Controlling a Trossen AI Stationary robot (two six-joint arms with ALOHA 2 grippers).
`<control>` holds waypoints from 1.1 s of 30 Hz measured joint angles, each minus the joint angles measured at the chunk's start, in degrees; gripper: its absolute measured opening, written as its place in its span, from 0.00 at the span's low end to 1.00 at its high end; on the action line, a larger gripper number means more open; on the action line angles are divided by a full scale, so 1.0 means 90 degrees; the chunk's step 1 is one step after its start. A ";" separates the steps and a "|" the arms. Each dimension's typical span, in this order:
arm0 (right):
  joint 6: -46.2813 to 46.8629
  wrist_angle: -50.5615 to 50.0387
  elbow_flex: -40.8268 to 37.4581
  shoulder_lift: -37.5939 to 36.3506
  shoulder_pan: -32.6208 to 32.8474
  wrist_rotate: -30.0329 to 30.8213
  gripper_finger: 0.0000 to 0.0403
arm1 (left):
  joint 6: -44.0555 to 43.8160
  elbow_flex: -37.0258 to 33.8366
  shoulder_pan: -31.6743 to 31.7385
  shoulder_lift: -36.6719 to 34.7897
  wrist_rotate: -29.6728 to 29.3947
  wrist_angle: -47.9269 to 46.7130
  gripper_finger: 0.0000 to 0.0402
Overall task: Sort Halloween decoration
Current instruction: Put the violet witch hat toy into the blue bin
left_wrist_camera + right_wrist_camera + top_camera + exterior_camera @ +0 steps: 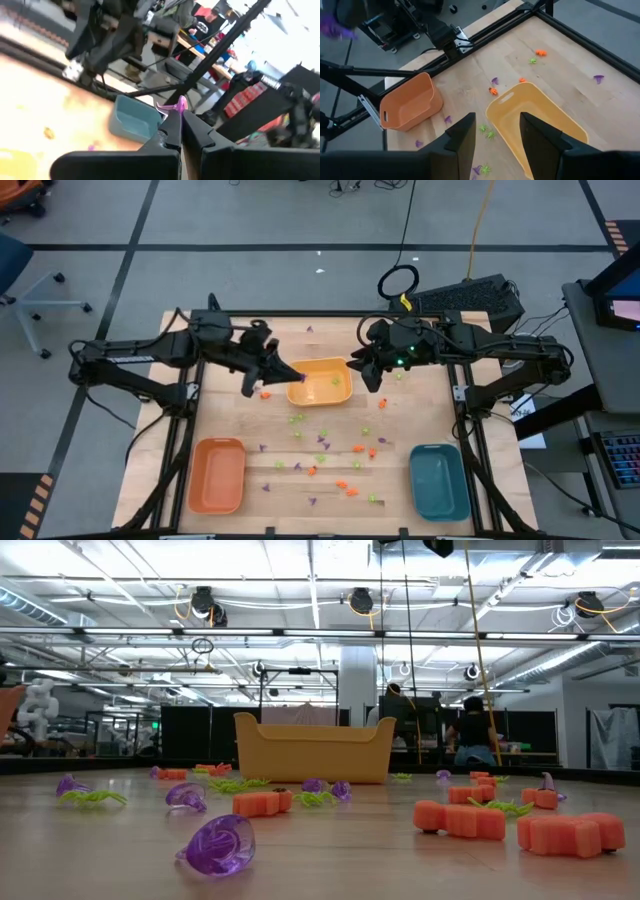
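1. Halloween decoration (322, 457): many tiny pieces in orange, light green and purple, scattered loose over the middle of the wooden counter (250, 435), mostly between the three trays.
2. Low view gives shape: the purple pieces (217, 844) are translucent, glossy and ring-like; the orange pieces (460, 819) are flat, chunky and matte; the light green pieces (92, 797) are thin, leggy and spider-like.
3. Trays, in the high view: yellow tray (321, 382) at 12 o'clock of the scatter, orange tray (217, 474) at 8 o'clock, teal tray (439, 480) at 4 o'clock.
4. Left claw (293, 375): fingers together, clamped on one purple piece (179, 104) at the tips; it sits at the 9 o'clock rim of the yellow tray.
5. Right claw (366, 371): fingers apart, nothing between them; it hangs at the 3 o'clock end of the yellow tray, above the counter.
6. A few green pieces lie beside the yellow tray.
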 joint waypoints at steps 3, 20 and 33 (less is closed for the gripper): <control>0.0144 0.0000 0.0000 0.0000 0.0000 -0.0135 0.35 | -0.0176 0.0000 -0.0150 0.0156 -0.0034 0.0016 0.00; -0.0674 0.1382 -0.0002 0.0024 0.0529 -0.1692 0.35 | 0.0146 0.0000 -0.0302 0.1165 0.0386 0.2135 0.00; -0.0813 0.1425 -0.0002 0.0359 0.0532 -0.2156 0.48 | 0.0144 0.0000 -0.0285 0.1525 0.0553 0.2157 0.00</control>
